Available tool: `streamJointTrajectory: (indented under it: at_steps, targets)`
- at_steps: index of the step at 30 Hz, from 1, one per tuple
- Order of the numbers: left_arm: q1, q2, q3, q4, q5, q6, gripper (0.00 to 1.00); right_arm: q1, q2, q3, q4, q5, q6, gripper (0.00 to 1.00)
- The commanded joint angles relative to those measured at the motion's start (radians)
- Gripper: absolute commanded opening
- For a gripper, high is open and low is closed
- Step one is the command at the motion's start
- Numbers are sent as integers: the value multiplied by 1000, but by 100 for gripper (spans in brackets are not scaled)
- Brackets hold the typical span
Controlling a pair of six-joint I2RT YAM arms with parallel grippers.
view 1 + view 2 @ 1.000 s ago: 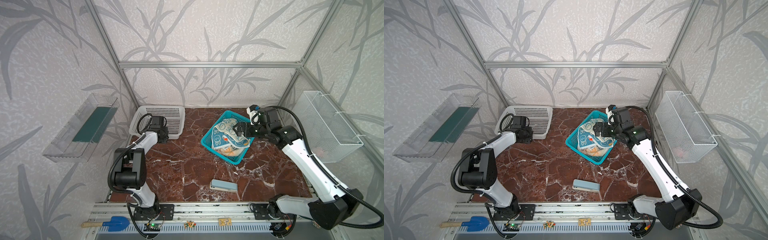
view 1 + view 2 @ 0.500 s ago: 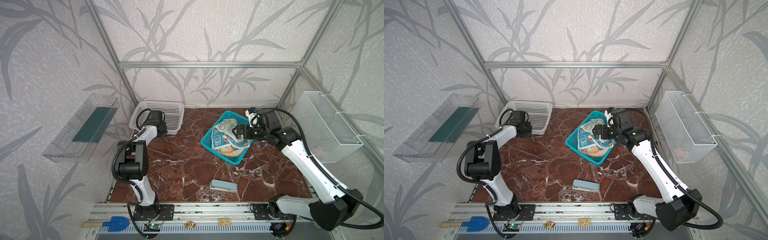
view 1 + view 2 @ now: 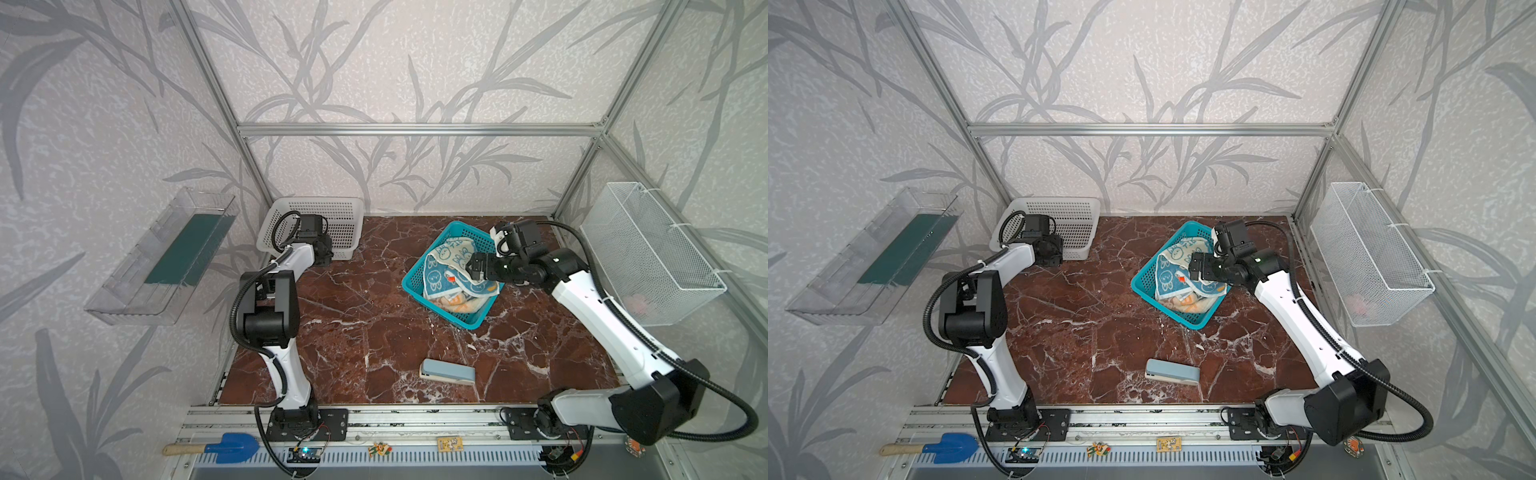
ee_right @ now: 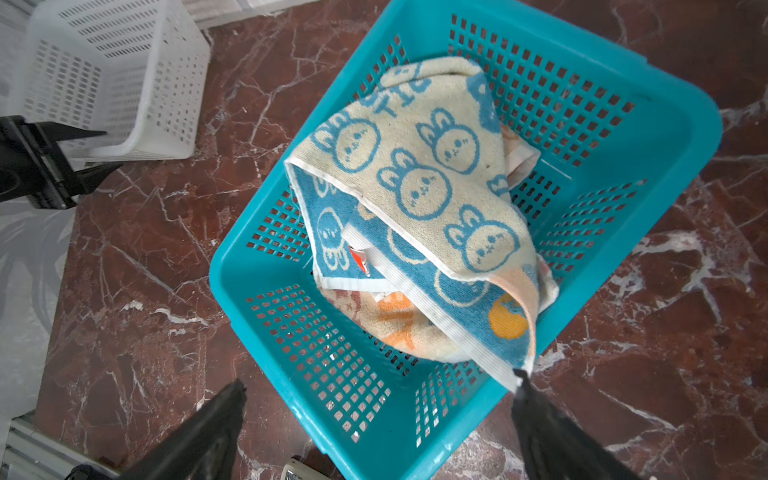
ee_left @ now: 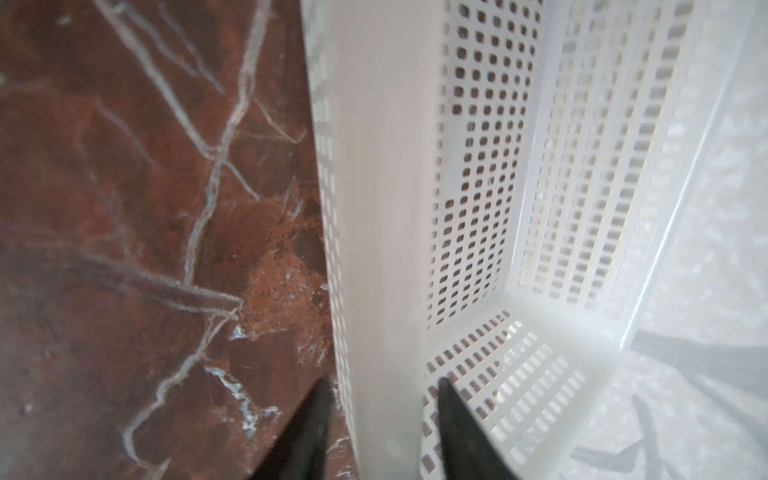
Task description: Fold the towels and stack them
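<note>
**Item 1, near centre:** pale blue block (image 3: 447, 371), being left flat on the marble table (image 3: 353, 332). It is being shown in both top views, with a corner in the right wrist view.

**Item 2, right of centre, farther back:** teal basket (image 3: 439, 307), with the towels (image 3: 451, 274) being kept heaped inside. A cream-and-blue rabbit towel (image 4: 415, 174) is being carried on top. An orange-and-cream towel (image 4: 395, 324) is being covered beneath. The prints are being resolved best in the right wrist view.

**Item 3:** right gripper (image 3: 475, 266), being held over the basket's right side. Its fingers are being kept spread wide, with nothing being pinched. Only the right wrist view is showing one fingertip (image 4: 540, 415) above the top towel's white hem.

**Item 4, far left:** white basket (image 3: 320, 202), now being found farther back towards the far wall than a second ago.

**Item 5:** left gripper (image 5: 384, 386), with its fingers being held parted either side of the white basket's rim. These fingers are being hidden in both top views.
</note>
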Motion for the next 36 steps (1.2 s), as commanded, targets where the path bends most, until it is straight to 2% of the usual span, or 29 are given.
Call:
streamJointTrajectory:
  at_steps: [1,6,7,16,23,28,31,36]
  targets:
    - [4,-27,6,-2,15,4,63,27,76,70,2,60,82,99]
    - [-3,-87,-51,18,60,19,96,103,245,214,4,134,145,99]
    - [-7,-105,-69,28,72,24,99,119,293,257,-5,138,158,99]
    - [-16,-322,-204,-25,140,266,99,233,633,551,-86,196,301,99]
    - [-79,-585,-355,-133,97,503,99,285,826,739,-151,223,349,99]
    - [-152,-739,-459,-187,104,619,99,293,975,950,-269,241,348,81]
    - [-194,-788,-475,-230,100,679,99,292,1047,1080,-367,259,323,66]
    - [-220,-821,-481,-246,112,704,99,289,1073,1127,-453,271,296,46]
